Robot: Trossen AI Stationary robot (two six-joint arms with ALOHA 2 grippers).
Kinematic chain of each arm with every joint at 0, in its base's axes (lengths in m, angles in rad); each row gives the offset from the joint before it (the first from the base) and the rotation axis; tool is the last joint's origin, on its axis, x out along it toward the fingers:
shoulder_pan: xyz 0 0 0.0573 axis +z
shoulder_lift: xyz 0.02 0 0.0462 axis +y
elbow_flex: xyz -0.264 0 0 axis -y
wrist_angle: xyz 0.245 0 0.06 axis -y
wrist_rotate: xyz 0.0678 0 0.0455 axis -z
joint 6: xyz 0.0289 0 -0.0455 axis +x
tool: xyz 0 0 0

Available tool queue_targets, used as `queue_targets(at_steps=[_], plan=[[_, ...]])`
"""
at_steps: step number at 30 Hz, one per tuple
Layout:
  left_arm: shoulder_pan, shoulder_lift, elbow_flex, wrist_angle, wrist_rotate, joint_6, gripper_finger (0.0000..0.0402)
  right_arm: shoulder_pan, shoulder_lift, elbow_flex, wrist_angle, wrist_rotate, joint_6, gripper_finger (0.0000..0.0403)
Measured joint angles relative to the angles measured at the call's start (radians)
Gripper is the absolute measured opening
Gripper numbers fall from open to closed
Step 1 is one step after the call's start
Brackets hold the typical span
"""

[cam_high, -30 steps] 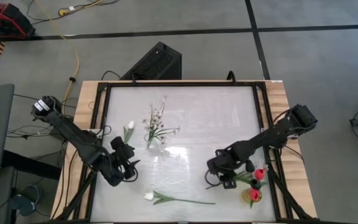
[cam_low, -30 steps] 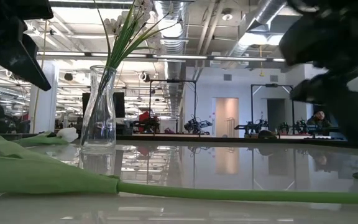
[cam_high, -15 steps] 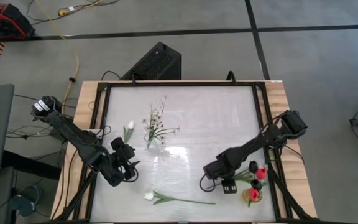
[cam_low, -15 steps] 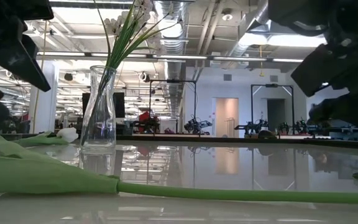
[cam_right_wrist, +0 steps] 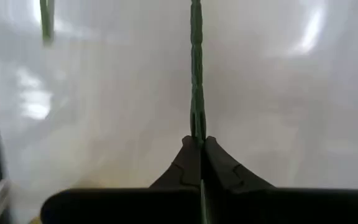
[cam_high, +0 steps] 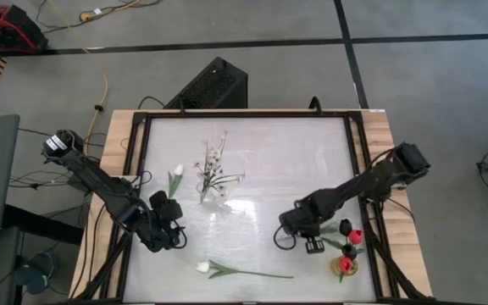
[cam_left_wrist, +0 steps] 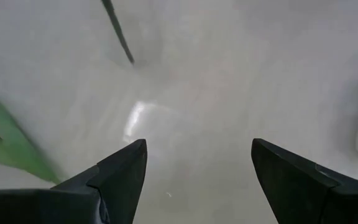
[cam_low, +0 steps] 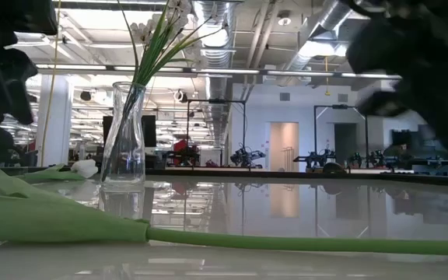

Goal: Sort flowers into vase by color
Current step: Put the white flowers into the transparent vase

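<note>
Green stem [cam_right_wrist: 196, 74] runs straight out from right pincer [cam_right_wrist: 200, 149].

White table [cam_high: 278, 161], black case [cam_high: 211, 85] behind, yellow cable [cam_high: 83, 47] on floor

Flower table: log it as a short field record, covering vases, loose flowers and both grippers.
surface: white table
clear vase: upright, holds sprig of small white blossoms
yellow vase: near the right edge, holds red and black tulips
white tulip: lying left of the clear vase
second white tulip: lying near the front edge, stem pointing right
right gripper: shut on a green stem
flower on that stem: red flower, judging by the high view
left gripper: open, holding nothing, front left of the table
</note>
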Motion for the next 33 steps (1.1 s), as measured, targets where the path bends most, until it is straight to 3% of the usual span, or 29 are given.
queue_targets(at_steps=[4,8,12,14,23,26,33], plan=[[0.012,-0.054,0.000,0.000,0.053,-0.039,0.0277,-0.034,-0.057,0.070,-0.112,0.278,-0.129,0.0034],[0.016,-0.110,0.000,0.119,0.094,-0.028,0.0277,-0.041,-0.100,0.134,-0.154,0.635,-0.355,0.0023],[0.016,-0.163,0.000,0.334,0.097,-0.023,0.0277,-0.010,-0.114,0.166,-0.069,0.996,-0.617,0.0022],[0.016,-0.176,0.000,0.442,0.073,-0.023,0.0277,0.019,-0.103,0.174,0.018,1.124,-0.747,0.0022],[0.053,-0.111,0.000,0.709,0.012,-0.138,0.0277,0.161,0.086,0.178,0.517,1.430,-1.386,0.0022],[0.079,-0.072,0.000,0.735,0.008,-0.169,0.0277,0.194,0.158,0.178,0.645,1.457,-1.513,0.0022],[0.120,0.055,0.000,0.855,0.073,-0.139,0.0277,0.231,0.275,0.178,0.942,1.445,-1.635,0.0022]])
